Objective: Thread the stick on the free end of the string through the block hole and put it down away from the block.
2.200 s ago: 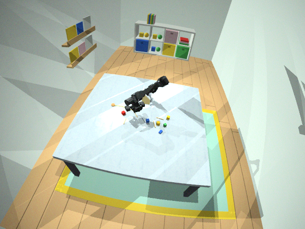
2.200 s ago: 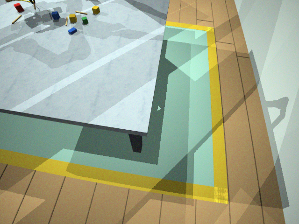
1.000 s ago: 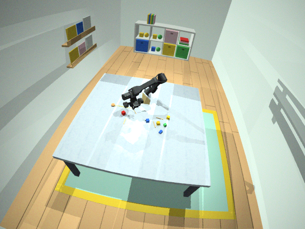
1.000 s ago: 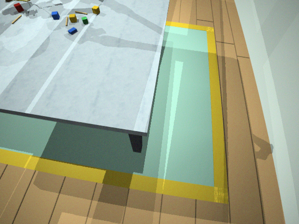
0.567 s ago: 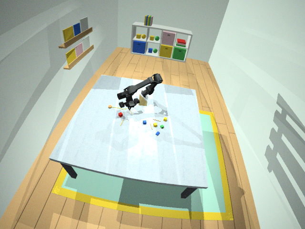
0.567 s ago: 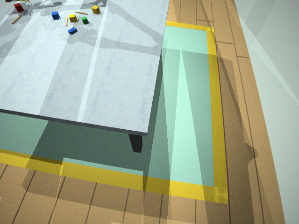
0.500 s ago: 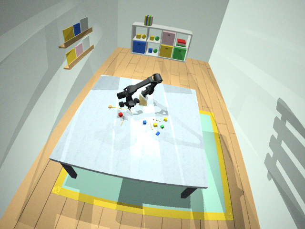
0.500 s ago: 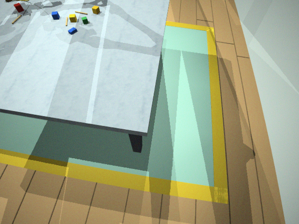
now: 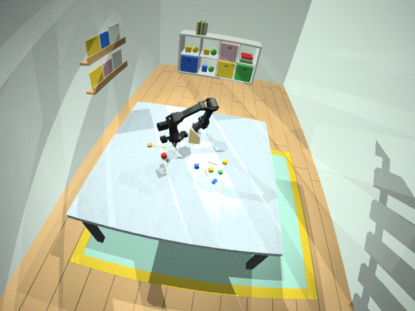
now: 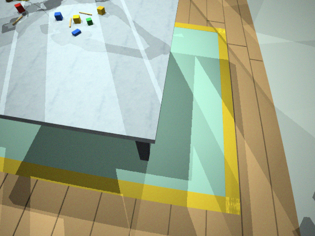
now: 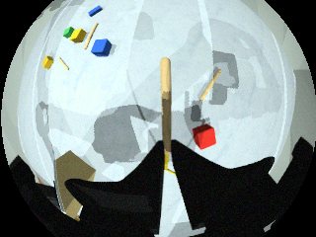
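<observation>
My gripper (image 9: 174,146) (image 11: 168,144) is shut on the wooden stick (image 9: 177,149) (image 11: 166,79), which sticks out forward from the fingertips, above the table. The yellow string (image 9: 161,146) (image 11: 170,171) runs from the held stick to the round orange button (image 9: 150,144) on the table, left of the gripper in the top view. The wooden block (image 9: 194,137) (image 11: 74,170) stands to the right of the gripper in the top view and at the lower left in the wrist view. Its hole cannot be made out. The string does not show at the block.
A red cube (image 9: 163,155) (image 10: 19,8) (image 11: 204,136) and a loose stick (image 9: 165,166) (image 10: 17,19) (image 11: 210,85) lie near the gripper. A blue cube (image 9: 196,166) (image 10: 58,16) (image 11: 101,47), several other small blocks and two thin sticks lie farther toward the table's front right.
</observation>
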You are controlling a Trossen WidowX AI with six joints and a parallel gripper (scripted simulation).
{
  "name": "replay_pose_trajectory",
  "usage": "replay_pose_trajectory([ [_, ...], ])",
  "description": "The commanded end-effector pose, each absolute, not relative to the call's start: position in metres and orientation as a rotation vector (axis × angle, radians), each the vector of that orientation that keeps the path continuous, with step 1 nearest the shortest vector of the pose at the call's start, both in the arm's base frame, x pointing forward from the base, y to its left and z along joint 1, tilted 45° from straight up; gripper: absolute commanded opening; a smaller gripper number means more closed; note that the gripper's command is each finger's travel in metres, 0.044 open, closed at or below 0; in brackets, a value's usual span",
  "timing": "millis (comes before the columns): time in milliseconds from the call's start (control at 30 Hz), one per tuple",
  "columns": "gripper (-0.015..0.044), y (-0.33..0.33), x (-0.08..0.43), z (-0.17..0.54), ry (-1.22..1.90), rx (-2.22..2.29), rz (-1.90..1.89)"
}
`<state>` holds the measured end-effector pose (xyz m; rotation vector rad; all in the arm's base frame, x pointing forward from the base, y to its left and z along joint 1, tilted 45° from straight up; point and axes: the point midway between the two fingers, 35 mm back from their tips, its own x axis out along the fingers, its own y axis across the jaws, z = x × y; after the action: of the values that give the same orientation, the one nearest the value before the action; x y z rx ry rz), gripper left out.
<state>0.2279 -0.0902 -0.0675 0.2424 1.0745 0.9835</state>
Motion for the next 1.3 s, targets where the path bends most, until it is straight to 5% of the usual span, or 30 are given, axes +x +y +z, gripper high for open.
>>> replay_pose_trajectory([
  [0, 0.0, -0.096, 0.228, -0.066, 1.054, 0.244, 0.979],
  [1267, 0.0, -0.132, 0.203, -0.059, 1.003, 0.37, 0.84],
])
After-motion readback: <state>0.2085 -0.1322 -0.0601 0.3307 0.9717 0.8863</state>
